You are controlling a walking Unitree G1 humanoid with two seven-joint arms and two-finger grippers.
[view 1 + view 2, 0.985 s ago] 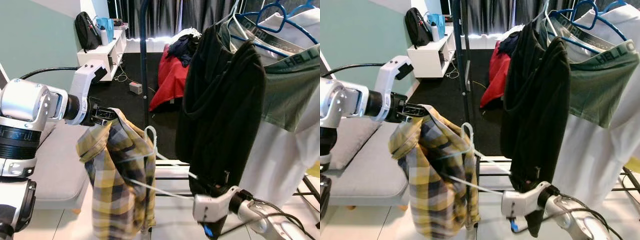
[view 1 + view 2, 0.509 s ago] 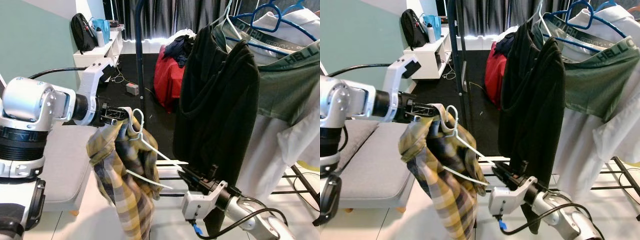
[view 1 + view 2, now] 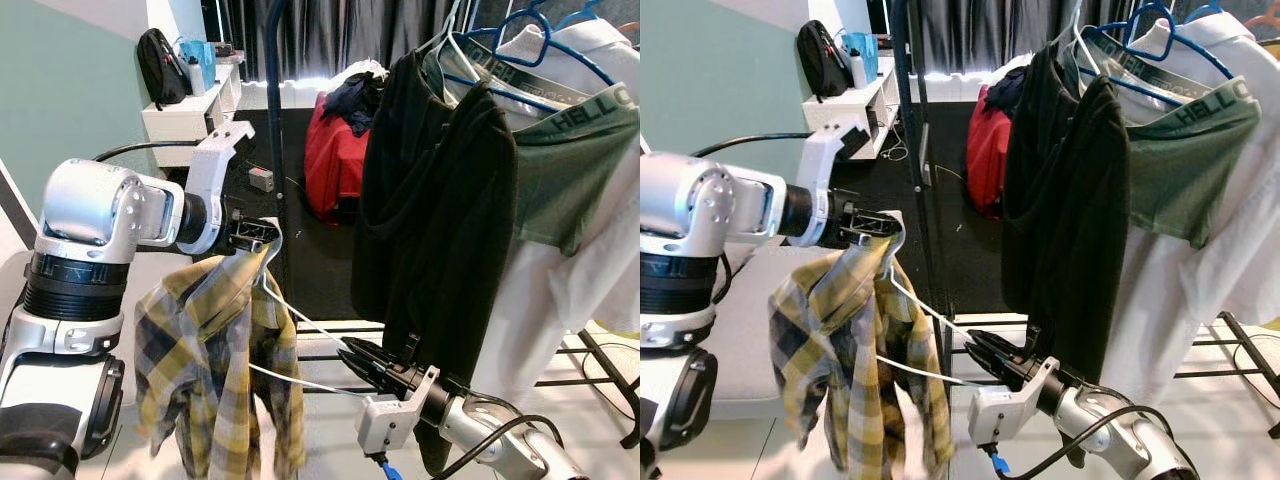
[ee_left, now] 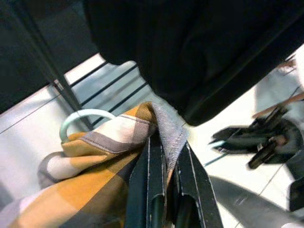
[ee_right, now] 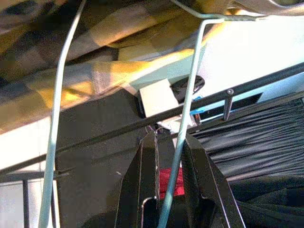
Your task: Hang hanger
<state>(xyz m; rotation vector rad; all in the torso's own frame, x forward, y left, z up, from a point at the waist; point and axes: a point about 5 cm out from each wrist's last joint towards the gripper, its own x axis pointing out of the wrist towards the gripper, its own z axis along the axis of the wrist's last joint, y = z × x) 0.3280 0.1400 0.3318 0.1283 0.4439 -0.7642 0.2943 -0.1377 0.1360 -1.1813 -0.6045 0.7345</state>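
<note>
At left of frame, the yellow plaid shirt [image 3: 215, 370] is pinched at its collar by the left pincer [image 3: 262, 233]. At lower centre, the thin white wire hanger [image 3: 915, 335] is clamped by the right pincer [image 3: 975, 349]. Putting the hanger into the shirt appears in hand; getting the shirt's other shoulder over the bare end of the hanger is called for next.

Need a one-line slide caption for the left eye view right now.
Left gripper pinches the plaid shirt at its collar while the right gripper holds the white hanger beside the clothes rack.
</note>
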